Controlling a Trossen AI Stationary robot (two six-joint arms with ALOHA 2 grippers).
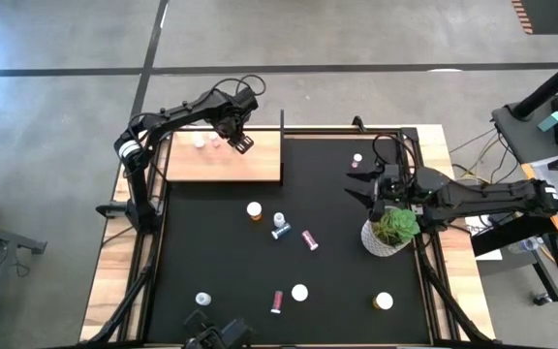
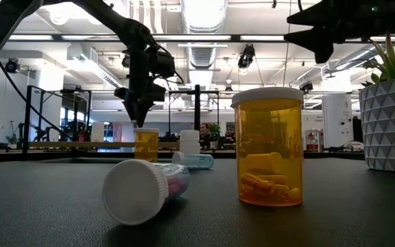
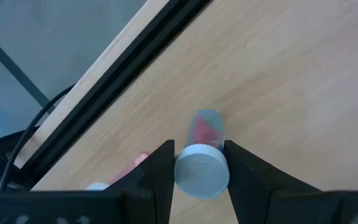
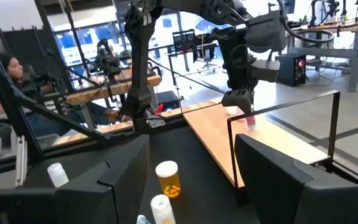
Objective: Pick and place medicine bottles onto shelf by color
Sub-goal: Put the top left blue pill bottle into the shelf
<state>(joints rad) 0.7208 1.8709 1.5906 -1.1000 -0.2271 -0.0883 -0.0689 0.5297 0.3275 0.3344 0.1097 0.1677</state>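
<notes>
Gripping a pink-bodied, white-capped bottle (image 3: pixel 202 163), the left end effector (image 1: pixel 236 139) hangs over the shelf (image 1: pixel 250 165) at the worktop's far-left corner; fingers are narrow, closed on the bottle just below its cap. Bottle's long axis runs straight down from the end effector toward the wood, base apparently close to or on the board; contact cannot be confirmed. Two other small bottles (image 1: pixel 206 142) stand on the shelf just beside it, toward the shelf's left end. Likely next move: release, then lift straight up along that axis to avoid tipping. Right end effector (image 1: pixel 381 194) waits near the worktop's right edge beside the plant pot (image 1: pixel 388 236), fingers apart, empty. Remaining bottles (image 1: pixel 279 226) are scattered mid-worktop.
</notes>
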